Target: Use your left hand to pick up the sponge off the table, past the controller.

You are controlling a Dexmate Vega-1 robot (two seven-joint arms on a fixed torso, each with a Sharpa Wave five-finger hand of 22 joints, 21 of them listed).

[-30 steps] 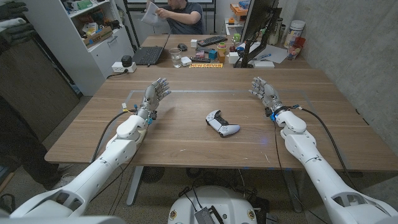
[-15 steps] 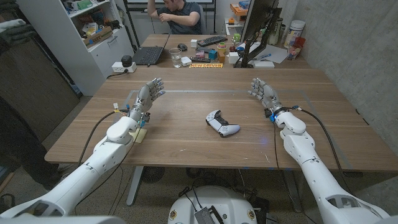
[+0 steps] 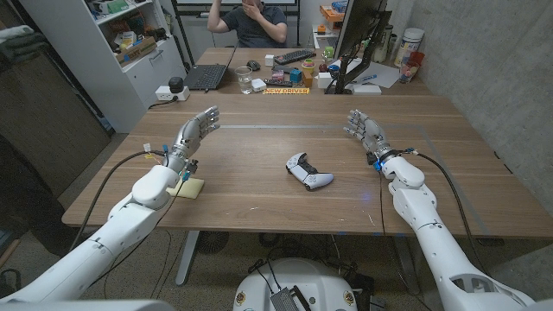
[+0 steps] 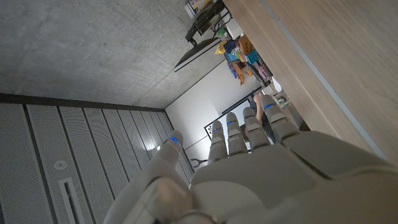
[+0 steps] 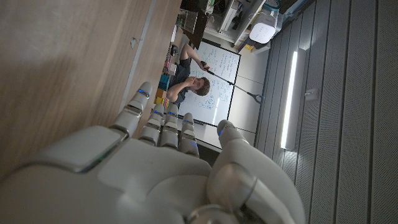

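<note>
Where forearm overlaps: sponge [image 3: 192, 187] half-hidden.

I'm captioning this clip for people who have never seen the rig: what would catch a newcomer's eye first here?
Probably the two white robot arms reaching in from the near corners, the left hand and right hand both raised with fingers apart, holding nothing. Next comes the white and black controller lying alone mid-table between them. A small yellow sponge sits beside the left forearm, near the table's left front.
</note>
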